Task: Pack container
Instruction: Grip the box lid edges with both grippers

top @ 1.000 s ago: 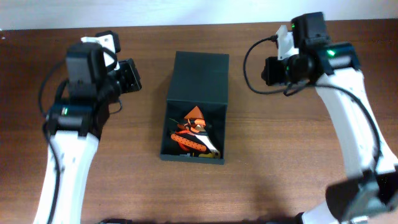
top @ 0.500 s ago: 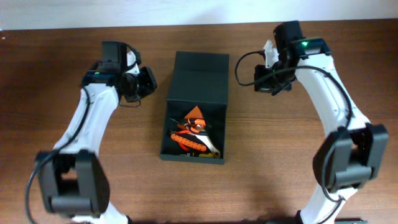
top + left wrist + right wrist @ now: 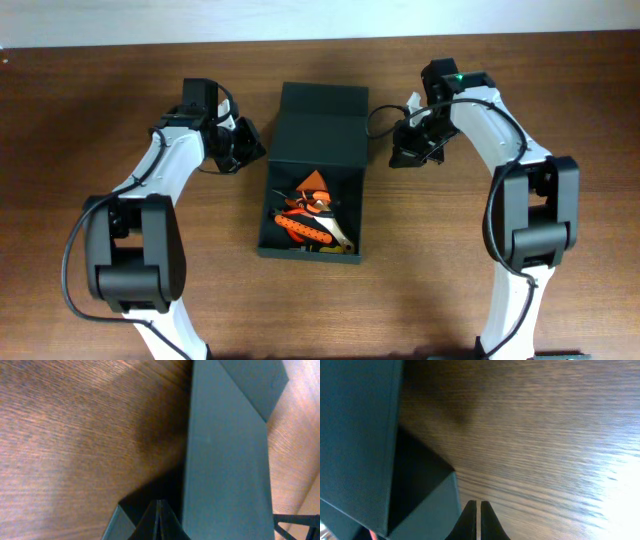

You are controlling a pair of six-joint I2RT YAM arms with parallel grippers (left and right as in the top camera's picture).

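The dark green-black container (image 3: pixel 318 140) lies in the middle of the table with its flap lid laid back toward the far side. Its open front half holds orange and black hand tools (image 3: pixel 308 215). My left gripper (image 3: pixel 250 150) is shut and empty, just left of the container's left wall; the left wrist view shows that wall (image 3: pixel 225 465) beside the closed fingertips (image 3: pixel 159 510). My right gripper (image 3: pixel 398 152) is shut and empty, just right of the container; the right wrist view shows the container's side (image 3: pixel 355 435) left of the closed fingertips (image 3: pixel 478 510).
The brown wooden table (image 3: pixel 480 290) surrounds the container. A pale wall edge runs along the far side. The black cable (image 3: pixel 385 115) of the right arm loops near the container's far right corner.
Both arms have swung inward and down toward the container. The left gripper moved right to the left wall; the right gripper moved left and down to the right wall.
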